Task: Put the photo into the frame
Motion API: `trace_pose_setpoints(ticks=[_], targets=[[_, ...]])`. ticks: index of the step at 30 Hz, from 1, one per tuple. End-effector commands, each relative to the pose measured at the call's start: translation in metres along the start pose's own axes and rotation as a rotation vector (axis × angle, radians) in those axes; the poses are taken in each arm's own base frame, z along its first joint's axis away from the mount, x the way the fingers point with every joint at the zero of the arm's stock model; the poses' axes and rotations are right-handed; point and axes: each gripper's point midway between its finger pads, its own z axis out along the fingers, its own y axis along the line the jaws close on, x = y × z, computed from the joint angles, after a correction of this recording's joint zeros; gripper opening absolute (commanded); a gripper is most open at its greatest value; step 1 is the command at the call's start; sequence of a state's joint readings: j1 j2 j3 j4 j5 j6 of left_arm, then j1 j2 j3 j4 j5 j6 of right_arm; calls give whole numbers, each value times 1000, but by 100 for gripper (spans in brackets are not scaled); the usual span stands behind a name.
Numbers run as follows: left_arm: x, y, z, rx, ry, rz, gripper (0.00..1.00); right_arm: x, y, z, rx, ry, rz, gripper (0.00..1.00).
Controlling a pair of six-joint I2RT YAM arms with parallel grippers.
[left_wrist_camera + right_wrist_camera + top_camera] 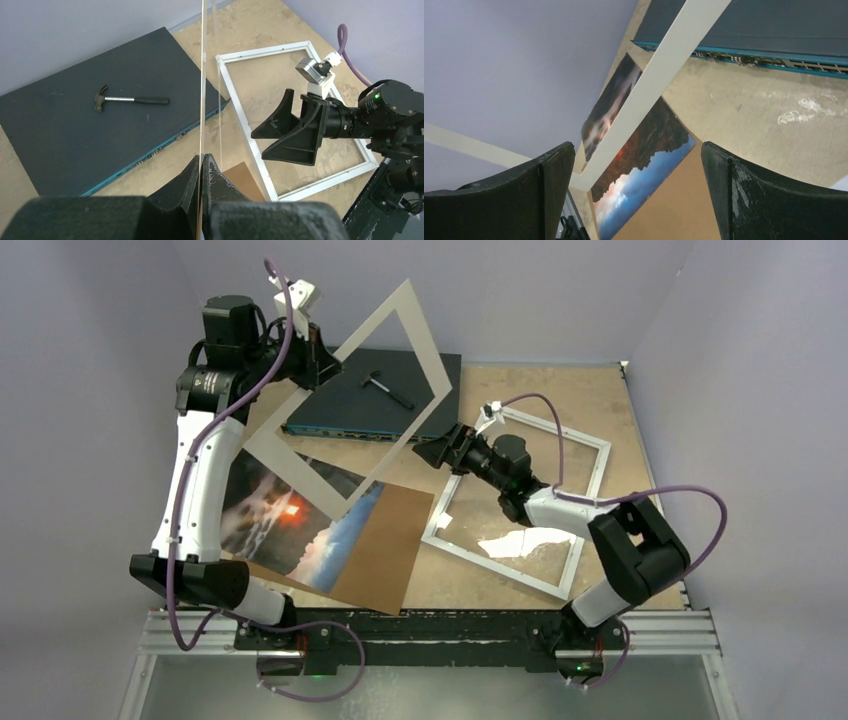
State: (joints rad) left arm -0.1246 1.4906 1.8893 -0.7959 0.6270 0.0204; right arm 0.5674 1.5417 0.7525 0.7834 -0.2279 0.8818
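The photo [290, 520], a dark cloudy landscape with an orange glow, lies on a brown backing board [390, 540] at the left of the table. My left gripper [318, 365] is shut on the upper left side of the white mat sheet [424, 340] and holds it tilted in the air above the photo. In the left wrist view the mat sheet [202, 100] shows edge-on between the closed fingers. The white frame [480, 558] lies flat at the right. My right gripper [440, 452] stands open and empty beside the mat's lower right edge, facing the photo [644, 150].
A dark flat switch box [390, 390] lies at the back with a small hammer [385, 385] on it, just behind the raised mat. The purple cable [700, 530] of the right arm loops over the frame. Purple walls close in the back and sides.
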Motion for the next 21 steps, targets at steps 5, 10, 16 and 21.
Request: trace_pose_setpoints(ticks=[5,10,16,21], targets=[[-43,-29,-31,39,-105,13,0,-11,53,-4,-455,-136,-123,99],[-64,-43,-46,56,-157,9,0,-5,66,11,-568,-125,-52,99],[-72,-52,-53,75,-190,-4,0,-13,92,19,-673,-183,-35,99],[-74,-57,-56,88,-196,-7,0,-32,111,14,-807,-254,60,99]])
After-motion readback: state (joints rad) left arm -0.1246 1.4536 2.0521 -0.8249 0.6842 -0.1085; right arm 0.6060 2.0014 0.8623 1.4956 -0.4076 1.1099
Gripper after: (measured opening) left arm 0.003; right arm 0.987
